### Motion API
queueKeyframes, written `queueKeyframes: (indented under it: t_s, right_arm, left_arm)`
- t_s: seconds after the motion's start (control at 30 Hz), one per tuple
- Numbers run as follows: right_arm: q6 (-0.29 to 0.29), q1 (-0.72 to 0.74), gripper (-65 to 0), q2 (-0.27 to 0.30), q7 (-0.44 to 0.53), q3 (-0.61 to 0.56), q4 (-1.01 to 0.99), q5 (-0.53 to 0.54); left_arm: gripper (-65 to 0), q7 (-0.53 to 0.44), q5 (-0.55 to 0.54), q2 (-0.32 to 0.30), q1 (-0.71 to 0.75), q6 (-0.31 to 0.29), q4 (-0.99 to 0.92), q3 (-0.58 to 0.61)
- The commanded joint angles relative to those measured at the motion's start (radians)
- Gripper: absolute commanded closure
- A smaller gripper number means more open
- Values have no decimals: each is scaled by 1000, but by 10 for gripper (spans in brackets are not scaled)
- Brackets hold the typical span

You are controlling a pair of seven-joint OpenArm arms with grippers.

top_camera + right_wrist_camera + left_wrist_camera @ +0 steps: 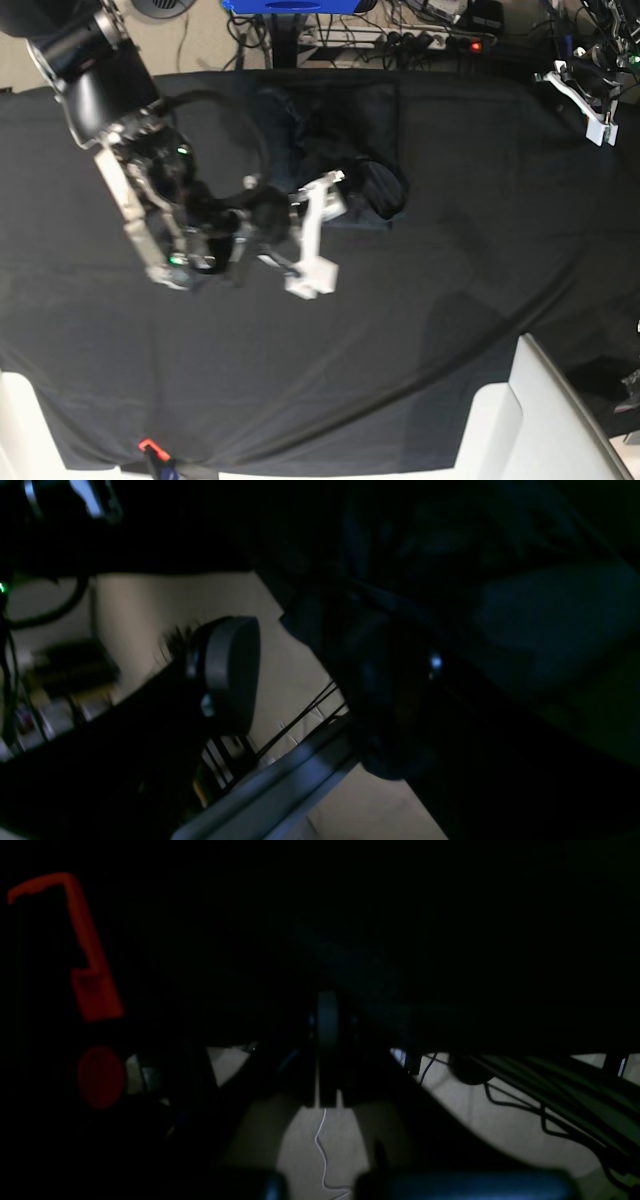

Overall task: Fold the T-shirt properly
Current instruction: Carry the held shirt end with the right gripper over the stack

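T-shirt [330, 140] bunched just beyond my right gripper [318, 232] | jaws wide, holding nothing | left gripper [590, 100] shut, parked | next: pinch one hem edge only, avoid tablecloth [450, 300]

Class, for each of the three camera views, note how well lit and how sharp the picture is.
Left wrist: badly underexposed, nearly black; only an orange clamp and pale floor stand out. Right wrist: dark too and smeared by blur, the T-shirt just a bluish patch. Base: evenly lit and sharp except for the motion-blurred right arm and gripper, though the T-shirt barely separates from the black tablecloth.
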Motion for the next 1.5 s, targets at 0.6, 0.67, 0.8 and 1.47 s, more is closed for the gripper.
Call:
queueKeyframes:
  t_s: [0.6,0.67,0.8,1.47]
  right_arm:
    - [0,6,-50,36,133,-22,-177,14]
    - [0,3,-50,33,133,-58,-177,14]
    - [0,1,-50,2,127,-144,-177,15]
    - [-6,42,-48,-1,56,-144,-30,3]
  left_arm:
    - [0,-13,-8,-19,2,-9,11,-7]
    - [0,-13,-8,-19,2,-9,11,-7]
    - [0,-13,-8,-19,2,-9,11,-7]
    - [0,-13,-7,-20,-15,-9,-4,-7]
